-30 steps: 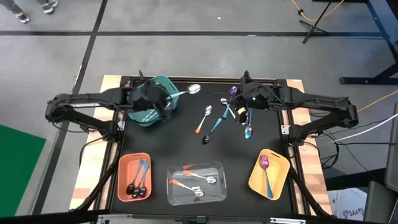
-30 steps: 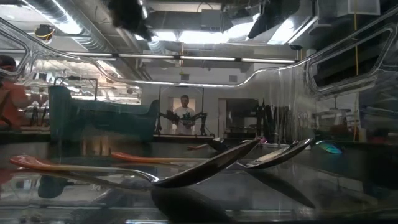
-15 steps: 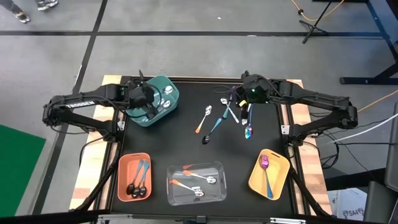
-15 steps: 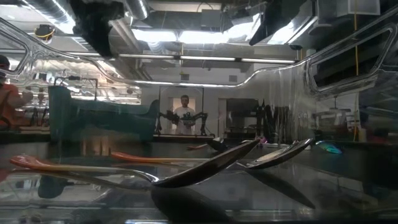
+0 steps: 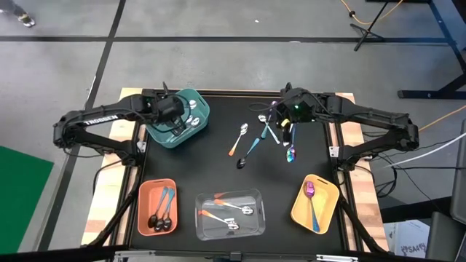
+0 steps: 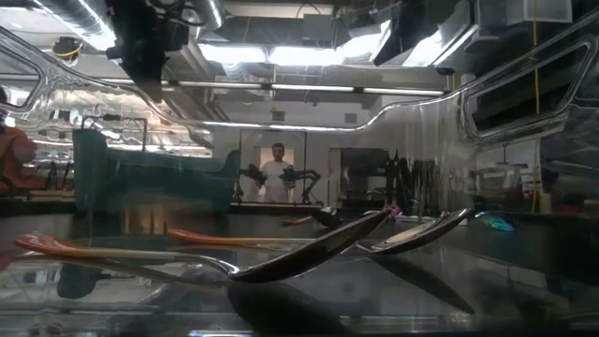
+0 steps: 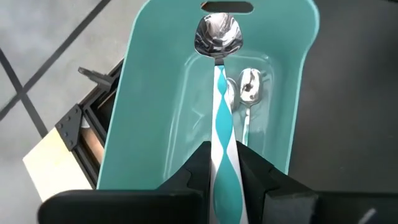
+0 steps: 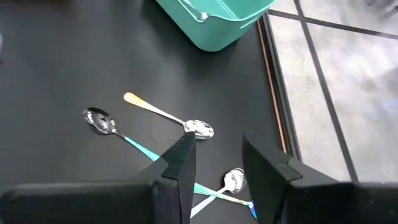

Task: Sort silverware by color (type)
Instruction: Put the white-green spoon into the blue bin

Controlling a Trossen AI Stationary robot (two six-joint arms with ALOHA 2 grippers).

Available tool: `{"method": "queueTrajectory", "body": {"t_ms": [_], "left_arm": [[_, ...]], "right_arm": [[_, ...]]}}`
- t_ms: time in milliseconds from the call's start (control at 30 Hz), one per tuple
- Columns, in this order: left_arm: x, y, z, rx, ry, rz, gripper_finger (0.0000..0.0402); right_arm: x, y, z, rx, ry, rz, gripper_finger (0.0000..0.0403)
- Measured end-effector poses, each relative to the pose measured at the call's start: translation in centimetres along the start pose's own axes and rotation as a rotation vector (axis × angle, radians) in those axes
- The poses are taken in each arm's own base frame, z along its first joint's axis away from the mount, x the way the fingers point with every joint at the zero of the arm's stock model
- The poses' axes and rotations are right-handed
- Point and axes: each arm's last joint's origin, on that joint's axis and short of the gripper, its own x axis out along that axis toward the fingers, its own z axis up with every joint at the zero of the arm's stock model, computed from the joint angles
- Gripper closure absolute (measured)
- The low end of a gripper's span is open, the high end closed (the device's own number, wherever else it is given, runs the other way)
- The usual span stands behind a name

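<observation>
Legible writing: "TROSSEN" on left arm.

Left gripper (image 7: 225, 177): clamped on teal-handled spoon (image 7: 219, 74), silver bowl held over teal bin (image 5: 179, 118) at table's far left edge; two silver spoons (image 7: 249, 87) counted inside.

Right gripper (image 8: 214, 165): fingers apart, nothing held, above loose spoon cluster (image 5: 271, 131) at table centre-right.

Salmon bin (image 5: 157, 207): three spoons.
Clear bin (image 5: 230, 214): two.
Yellow bin (image 5: 315, 202): one purple-bowled.

Bare black mat (image 5: 218, 153) between bins.
</observation>
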Motion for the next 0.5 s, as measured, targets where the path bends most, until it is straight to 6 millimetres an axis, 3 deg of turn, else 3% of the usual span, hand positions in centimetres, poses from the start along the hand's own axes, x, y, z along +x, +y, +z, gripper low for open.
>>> {"method": "queueTrajectory", "body": {"t_ms": [500], "left_arm": [[3.0, 0.0, 1.2, 0.043, 0.136, 0.023, 0.0365]], "right_arm": [[0.0, 0.1, 0.0, 0.0, -0.01, 0.03, 0.0285]]}}
